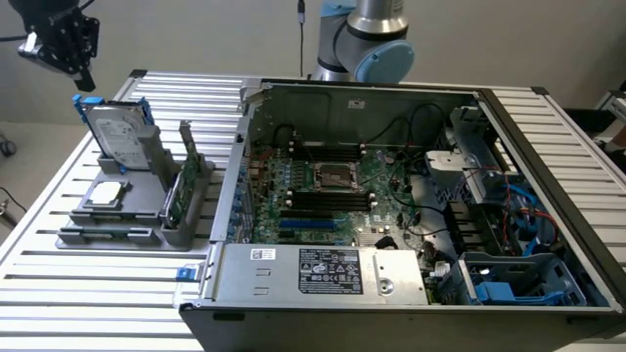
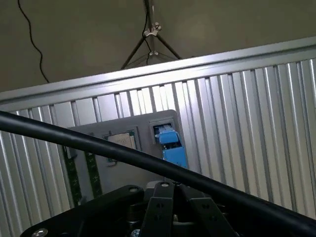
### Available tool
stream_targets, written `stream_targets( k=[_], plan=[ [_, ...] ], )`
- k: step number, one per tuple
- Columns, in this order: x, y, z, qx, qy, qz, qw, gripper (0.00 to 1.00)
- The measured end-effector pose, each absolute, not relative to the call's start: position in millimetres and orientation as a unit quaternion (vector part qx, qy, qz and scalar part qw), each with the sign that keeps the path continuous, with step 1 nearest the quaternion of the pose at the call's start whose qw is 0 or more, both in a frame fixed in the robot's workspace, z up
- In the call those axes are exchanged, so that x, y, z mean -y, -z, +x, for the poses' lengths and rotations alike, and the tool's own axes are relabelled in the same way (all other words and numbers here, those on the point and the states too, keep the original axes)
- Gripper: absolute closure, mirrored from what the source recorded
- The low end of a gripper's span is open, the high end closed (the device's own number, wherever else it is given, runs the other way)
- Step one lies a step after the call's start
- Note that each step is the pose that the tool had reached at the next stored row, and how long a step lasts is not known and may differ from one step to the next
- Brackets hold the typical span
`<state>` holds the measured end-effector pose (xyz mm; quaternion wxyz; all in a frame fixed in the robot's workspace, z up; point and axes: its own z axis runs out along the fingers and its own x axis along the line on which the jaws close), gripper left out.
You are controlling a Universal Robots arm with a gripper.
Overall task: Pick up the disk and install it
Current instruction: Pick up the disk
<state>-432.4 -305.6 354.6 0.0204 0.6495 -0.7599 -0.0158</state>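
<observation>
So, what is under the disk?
The grey holder: the disk stands in its slot. The disk's lower edge is hidden inside the slot, and the slatted table lies beneath the holder.

Disk silver-grey, blue frame; table ribbed, apparently silver.

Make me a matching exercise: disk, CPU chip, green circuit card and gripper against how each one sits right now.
1. disk
2. CPU chip
3. green circuit card
4. gripper

A. lying flat on the grey holder
B. in the air, jaws shut
C. standing upright, blue-framed
D. on edge in a slot, on the side nearest the computer case

Pairs: 1-C, 2-A, 3-D, 4-B
</observation>
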Motion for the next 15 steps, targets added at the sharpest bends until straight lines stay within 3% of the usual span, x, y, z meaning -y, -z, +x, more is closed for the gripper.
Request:
stream_targets(
  k=[15],
  plan=[
    [297.2,-352.0,-437.8,0.726,0.011,0.687,0.018,0.89]
  ],
)
